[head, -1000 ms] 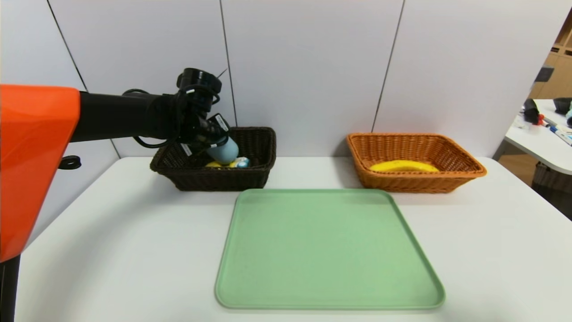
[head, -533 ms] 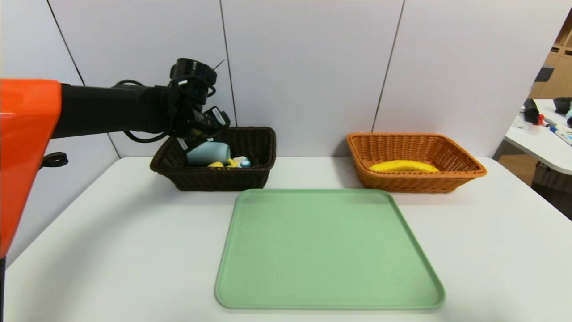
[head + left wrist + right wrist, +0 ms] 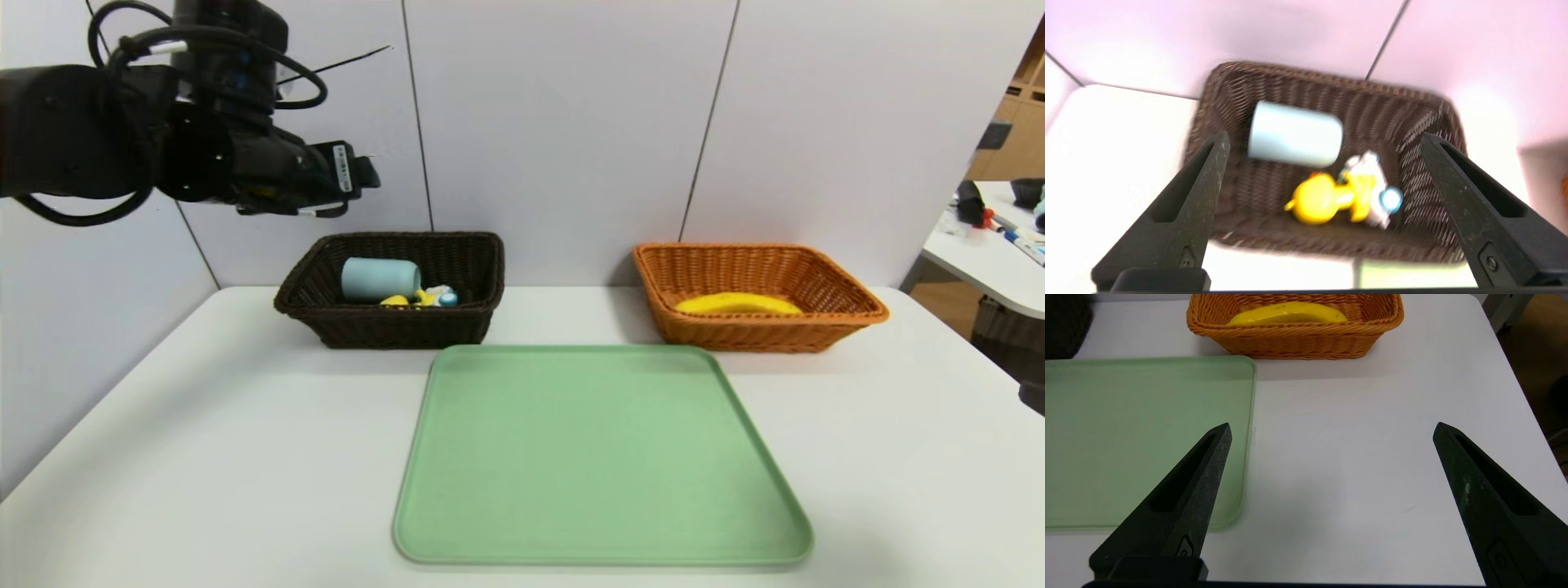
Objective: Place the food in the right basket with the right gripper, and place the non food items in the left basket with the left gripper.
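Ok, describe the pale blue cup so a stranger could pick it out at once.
On the white table two wicker baskets stand at the back; take the dark brown wicker basket on the left, not the orange one. Inside it, the pale blue cylindrical cup lies on its side next to a small yellow toy; it is the larger, plain one.

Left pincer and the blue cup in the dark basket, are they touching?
Apart. The head view shows the left pincer raised clear above the blue cup lying in the dark basket.

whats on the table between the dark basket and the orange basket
Only bare white table lies between the dark basket and the orange basket; the head view shows it. The green tray sits nearer the robot.
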Controlling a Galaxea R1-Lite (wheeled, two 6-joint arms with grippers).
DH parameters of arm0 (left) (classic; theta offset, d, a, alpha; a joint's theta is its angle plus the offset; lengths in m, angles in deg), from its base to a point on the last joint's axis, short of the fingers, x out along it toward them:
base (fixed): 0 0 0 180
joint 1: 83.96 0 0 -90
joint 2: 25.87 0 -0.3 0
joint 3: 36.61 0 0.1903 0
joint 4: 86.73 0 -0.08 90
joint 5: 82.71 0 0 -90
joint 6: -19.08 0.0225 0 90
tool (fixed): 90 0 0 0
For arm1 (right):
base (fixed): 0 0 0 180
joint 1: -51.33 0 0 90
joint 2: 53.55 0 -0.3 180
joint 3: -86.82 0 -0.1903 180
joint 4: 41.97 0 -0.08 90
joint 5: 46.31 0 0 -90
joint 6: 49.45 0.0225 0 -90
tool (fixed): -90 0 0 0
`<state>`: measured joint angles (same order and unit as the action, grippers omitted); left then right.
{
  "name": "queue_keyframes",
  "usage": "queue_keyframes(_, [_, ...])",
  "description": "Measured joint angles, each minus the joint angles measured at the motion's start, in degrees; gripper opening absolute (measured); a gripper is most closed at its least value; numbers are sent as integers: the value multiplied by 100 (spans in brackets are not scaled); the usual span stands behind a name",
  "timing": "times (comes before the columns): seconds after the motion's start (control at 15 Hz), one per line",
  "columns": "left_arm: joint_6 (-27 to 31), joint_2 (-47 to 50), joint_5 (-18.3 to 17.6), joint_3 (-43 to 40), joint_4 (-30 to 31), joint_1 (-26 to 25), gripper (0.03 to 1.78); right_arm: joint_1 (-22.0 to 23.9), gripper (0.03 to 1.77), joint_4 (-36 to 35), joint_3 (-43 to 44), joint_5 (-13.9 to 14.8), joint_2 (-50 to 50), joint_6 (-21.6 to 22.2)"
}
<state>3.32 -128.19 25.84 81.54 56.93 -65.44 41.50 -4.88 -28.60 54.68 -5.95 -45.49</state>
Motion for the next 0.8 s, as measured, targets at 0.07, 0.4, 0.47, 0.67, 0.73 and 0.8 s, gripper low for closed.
queue_keyframes(0.07, [210,300,-29,-357,79,0,166,0,170,-1,-9,-4,63,-17])
queue_keyframes(0.4, [441,1822,-74,-2125,283,-13,167,-39,170,-100,49,-122,458,-52])
queue_keyframes(0.47, [450,2131,-74,-2420,291,-61,167,-49,170,-105,55,-127,529,-57])
queue_keyframes(0.67, [463,3077,-110,-3249,297,-389,169,28,170,-108,61,-129,649,-91])
queue_keyframes(0.73, [463,3352,-118,-3467,297,-535,169,44,170,-106,41,-129,646,-96])
queue_keyframes(0.8, [466,3613,-146,-3652,300,-686,169,59,170,-106,16,-130,616,-91])
